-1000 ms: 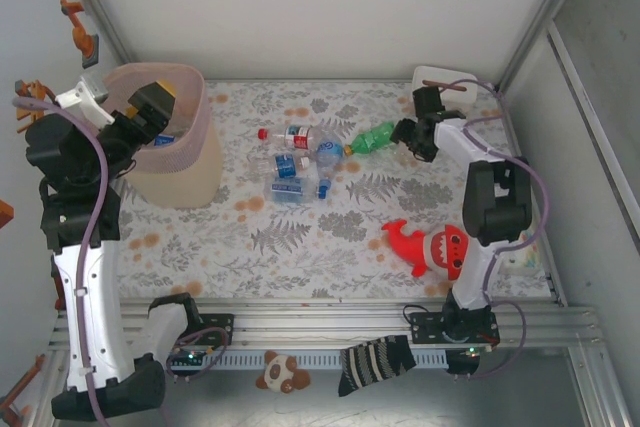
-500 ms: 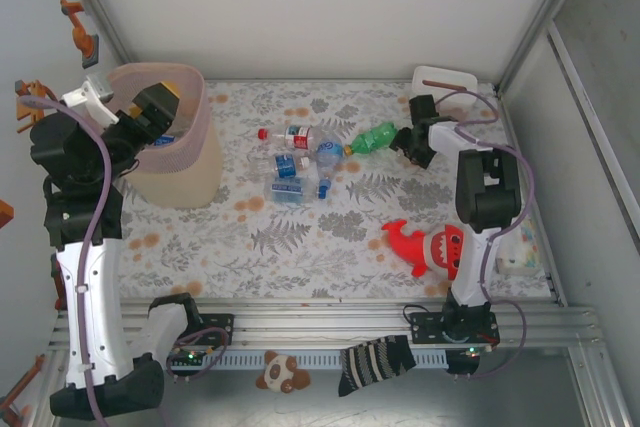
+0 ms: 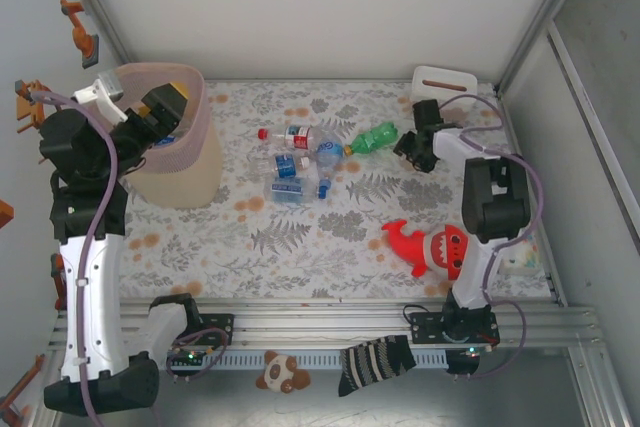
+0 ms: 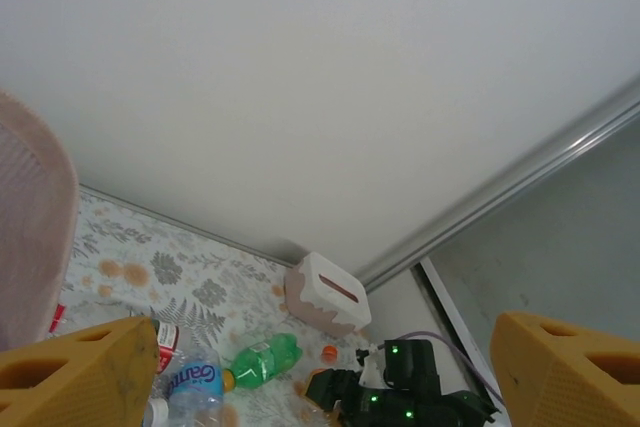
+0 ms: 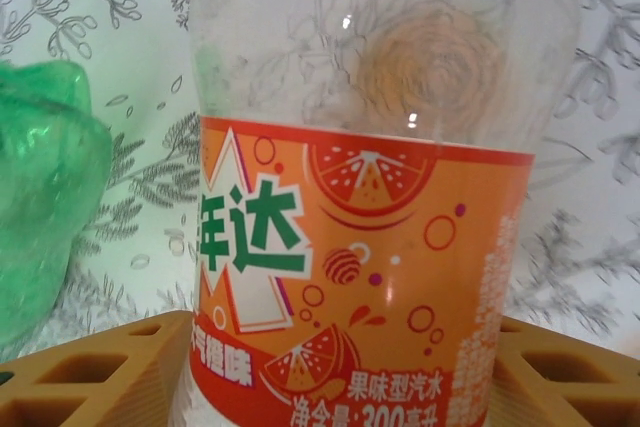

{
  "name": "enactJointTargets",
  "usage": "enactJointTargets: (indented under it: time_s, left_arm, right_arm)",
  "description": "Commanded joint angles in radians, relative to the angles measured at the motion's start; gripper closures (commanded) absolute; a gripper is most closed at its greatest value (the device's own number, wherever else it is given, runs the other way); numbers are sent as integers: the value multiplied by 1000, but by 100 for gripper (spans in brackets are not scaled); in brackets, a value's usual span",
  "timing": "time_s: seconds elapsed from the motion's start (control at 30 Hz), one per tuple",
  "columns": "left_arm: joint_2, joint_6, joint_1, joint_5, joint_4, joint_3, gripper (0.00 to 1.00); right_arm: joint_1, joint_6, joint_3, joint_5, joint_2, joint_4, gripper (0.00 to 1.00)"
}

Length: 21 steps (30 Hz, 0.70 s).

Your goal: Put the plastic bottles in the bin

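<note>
Two-armed, and reaching toward opposite ends of the fern-printed tabletop (image 3: 300, 237). Holding the left gripper (image 3: 166, 117) up over the opening of the bin (image 3: 200, 162), the tall pink basket standing at the far left. Keeping the left fingers (image 4: 75, 377) spread wide, with nothing between them. Showing a glimpse of blue inside the bin under that gripper, too small to name. Holding the right gripper (image 3: 412, 144) low at the far right, just beside the base of the green bottle (image 3: 372, 137) and near the white slotted box (image 3: 445, 82). Bracketing the orange-labelled bottle (image 5: 370, 247), clear above its label, between the right fingers (image 5: 90, 367), one on each side and close against the label; not possible to tell whether pressing on it or only flanking it. Catching the green bottle's rounded end at the left edge of the right wrist view, just beside the orange-labelled one. Leaving the other plastic bottles (image 3: 290, 162) lying in a loose cluster on the tabletop between the bin and the green bottle, several with blue labels, with the red-capped bottle (image 3: 290, 133) farthest back. Also sharing the tabletop with the red shark plush (image 3: 430, 247), lying near right and well apart from the cluster.
</note>
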Motion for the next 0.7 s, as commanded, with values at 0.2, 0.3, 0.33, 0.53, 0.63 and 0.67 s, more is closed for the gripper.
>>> enactJointTargets:
  time_s: [0.2, 0.3, 0.33, 0.53, 0.63, 0.67]
  left_arm:
    - [55, 45, -108, 30, 21, 21, 18]
    - [74, 56, -154, 32, 27, 38, 19]
    - [81, 54, -164, 41, 34, 40, 19]
    - [122, 87, -257, 135, 151, 40, 19]
    - [134, 118, -315, 167, 211, 40, 19]
    - [141, 126, -331, 173, 226, 40, 19]
  right_arm:
    - [14, -139, -161, -58, -357, 38, 39]
    - [28, -200, -200, -147, -466, 71, 39]
    - [32, -223, -210, -186, -498, 83, 39]
    - [75, -344, -233, -403, -684, 145, 39]
    - [103, -389, -237, -498, -757, 180, 40]
    - [111, -396, -237, -527, -775, 189, 40]
